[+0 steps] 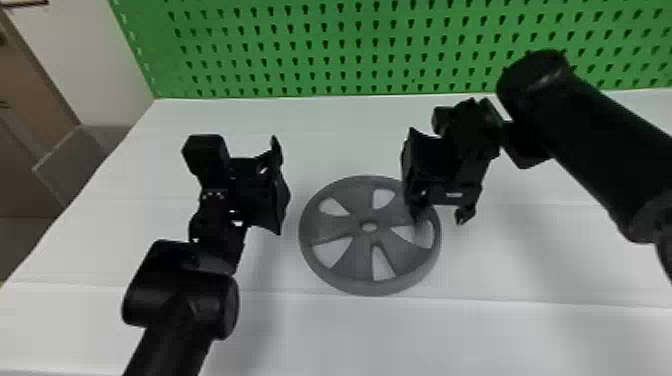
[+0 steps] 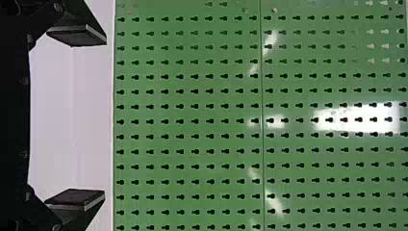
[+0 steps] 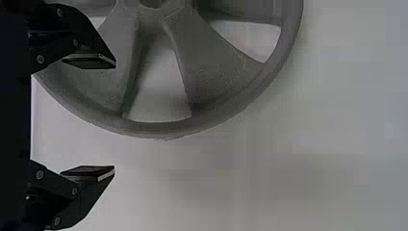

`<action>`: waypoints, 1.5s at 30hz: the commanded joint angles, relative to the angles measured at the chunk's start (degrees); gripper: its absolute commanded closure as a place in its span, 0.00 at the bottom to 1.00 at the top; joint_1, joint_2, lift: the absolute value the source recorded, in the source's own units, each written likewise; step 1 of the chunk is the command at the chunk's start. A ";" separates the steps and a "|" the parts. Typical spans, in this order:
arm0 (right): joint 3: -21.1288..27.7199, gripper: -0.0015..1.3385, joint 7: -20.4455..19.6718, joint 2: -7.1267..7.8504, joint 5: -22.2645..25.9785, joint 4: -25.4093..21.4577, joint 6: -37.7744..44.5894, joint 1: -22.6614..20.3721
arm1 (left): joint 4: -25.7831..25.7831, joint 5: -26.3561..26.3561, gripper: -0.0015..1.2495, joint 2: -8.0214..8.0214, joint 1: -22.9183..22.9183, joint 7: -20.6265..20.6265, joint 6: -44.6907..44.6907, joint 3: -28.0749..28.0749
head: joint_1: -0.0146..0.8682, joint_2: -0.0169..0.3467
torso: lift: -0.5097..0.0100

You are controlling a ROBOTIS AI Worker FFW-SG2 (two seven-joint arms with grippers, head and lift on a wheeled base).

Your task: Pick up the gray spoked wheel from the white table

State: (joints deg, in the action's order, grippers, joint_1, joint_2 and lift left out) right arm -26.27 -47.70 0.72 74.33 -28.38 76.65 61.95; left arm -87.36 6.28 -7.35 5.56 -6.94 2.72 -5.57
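The gray spoked wheel (image 1: 354, 255) lies flat on the white table (image 1: 345, 330). My right gripper (image 1: 441, 216) is over its right side, one finger above the spoked part and the other outside the rim. In the right wrist view the wheel (image 3: 211, 72) fills the upper part, and the rim passes between the open fingers of my right gripper (image 3: 114, 117); contact cannot be told. Left of the wheel, apart from it, is my left gripper (image 1: 281, 187). Seen in the left wrist view, my left gripper (image 2: 105, 118) is open, with nothing between its fingers.
A green pegboard (image 1: 350, 50) stands along the table's back edge. The right forearm (image 1: 610, 145) spans the table's right side, and the left arm (image 1: 182, 295) comes in from the bottom left. Beyond the table's left edge is a gray panel (image 1: 75, 160).
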 commanded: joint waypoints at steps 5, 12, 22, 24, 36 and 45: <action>1.57 0.36 -0.12 -0.77 0.02 3.15 -2.99 0.72 | 0.00 -0.13 0.13 -0.12 0.06 0.00 0.18 -0.23 | 0.90 0.46 | 0.82; 3.50 0.36 -0.12 -0.77 -0.33 4.47 -3.70 0.81 | 0.00 -0.13 0.13 -0.30 0.06 0.00 0.18 -0.23 | 0.90 0.46 | 0.82; 4.65 0.36 -0.12 -0.77 -1.21 5.00 -3.96 0.98 | 0.00 -0.13 0.13 -0.30 0.33 -0.09 0.18 -0.32 | 0.90 0.46 | 0.82; 4.73 0.36 -0.12 -0.77 -1.21 5.00 -3.96 0.98 | 0.00 -0.13 0.13 -0.38 0.33 -0.09 0.18 -0.32 | 0.90 0.46 | 0.82; 6.32 0.36 -0.12 -0.77 -4.55 4.91 -4.49 0.63 | 0.00 0.04 0.13 -0.38 0.41 -0.18 0.53 -0.23 | 0.90 0.46 | 0.82; 8.69 0.37 -0.12 -0.77 -6.39 4.38 -5.37 -1.04 | -0.09 0.40 0.13 -0.38 0.41 -0.26 1.06 0.03 | 0.90 0.46 | 0.82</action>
State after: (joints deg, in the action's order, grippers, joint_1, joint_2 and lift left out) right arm -18.16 -47.81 0.00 68.40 -23.70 71.72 61.56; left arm -87.36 6.52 -7.72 6.00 -7.14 3.54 -5.69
